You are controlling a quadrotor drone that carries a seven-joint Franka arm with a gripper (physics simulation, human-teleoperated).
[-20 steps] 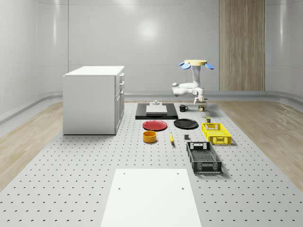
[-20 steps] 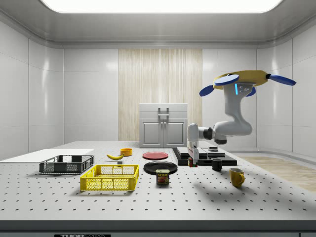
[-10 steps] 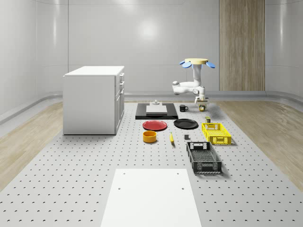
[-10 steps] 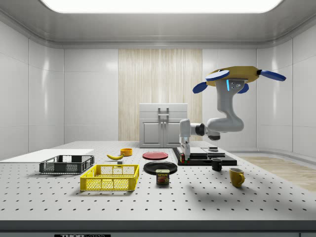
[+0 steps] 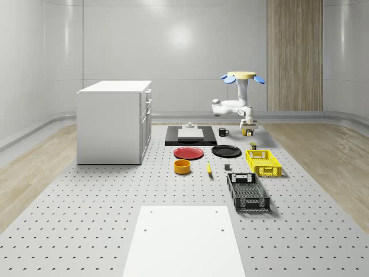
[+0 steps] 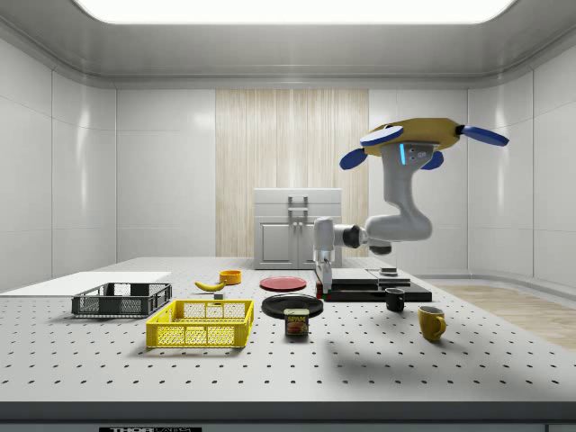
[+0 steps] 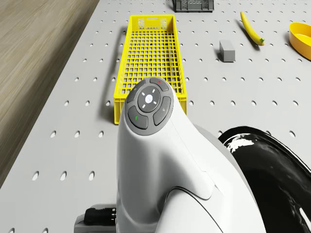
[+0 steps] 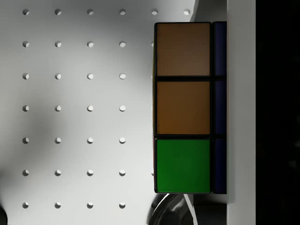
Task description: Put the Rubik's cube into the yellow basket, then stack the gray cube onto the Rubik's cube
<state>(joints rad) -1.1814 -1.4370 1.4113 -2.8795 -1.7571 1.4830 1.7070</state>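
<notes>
Drifting toward the side view's left, the yellow-topped drone point(image 6: 423, 139) is hovering above the pegboard table point(image 6: 378, 360).
Its gripper point(image 6: 323, 286) is clamping the multicoloured Rubik's cube point(image 8: 183, 108), right of the yellow mesh basket point(image 6: 200, 325).

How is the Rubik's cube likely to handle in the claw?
The Rubik's cube looks rigid and flat-faced, so it probably sits stably in the claw and won't roll. Its glossy tiles may be slightly slippery.

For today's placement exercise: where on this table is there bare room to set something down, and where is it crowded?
Free: the yellow basket itself; the bare strip between the cabinet and the white sheet. Crowded: around the red plate, black plate, orange bowl and banana.
</notes>
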